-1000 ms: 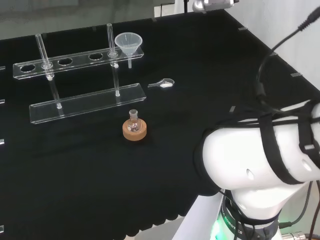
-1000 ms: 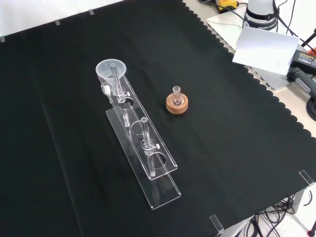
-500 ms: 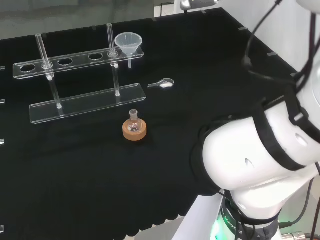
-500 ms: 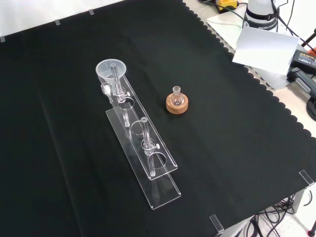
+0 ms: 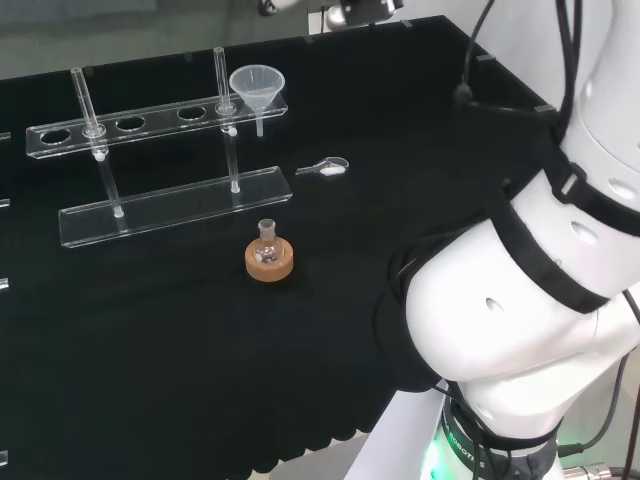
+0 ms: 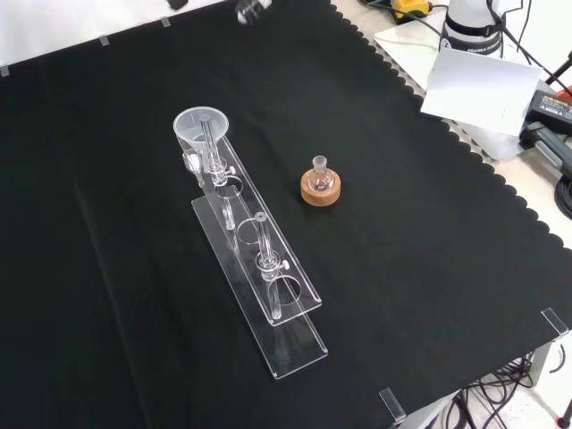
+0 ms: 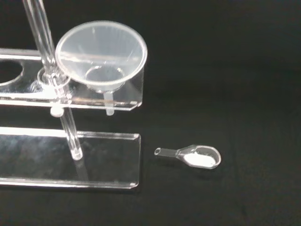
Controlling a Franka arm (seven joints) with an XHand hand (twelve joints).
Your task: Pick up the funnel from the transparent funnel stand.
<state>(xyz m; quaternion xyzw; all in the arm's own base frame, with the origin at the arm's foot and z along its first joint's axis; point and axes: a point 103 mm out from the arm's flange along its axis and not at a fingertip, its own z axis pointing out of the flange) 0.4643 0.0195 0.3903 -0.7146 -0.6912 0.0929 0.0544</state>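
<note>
A clear plastic funnel (image 5: 257, 85) sits in the end hole of the transparent stand (image 5: 170, 207), at the stand's right end in the head view. In the front view the funnel (image 6: 201, 125) is at the far end of the stand (image 6: 279, 315). The wrist view looks down on the funnel (image 7: 101, 54) and the stand's base plate (image 7: 103, 160) from some way off. A blurred part of the hand (image 5: 355, 10) shows at the head view's top edge, well above and beyond the funnel. It also shows at the front view's top edge (image 6: 253, 9).
A small flask on a cork ring (image 5: 268, 258) stands in front of the stand, right of it in the front view (image 6: 320, 183). A clear scoop with white powder (image 5: 325, 167) lies near the funnel end (image 7: 193, 156). The arm's white links (image 5: 520, 300) take up the right of the head view.
The arm's links have swung up in the head view. The hand has come in at the top edge of the front view and moved left along that of the head view. The ware has not moved.
</note>
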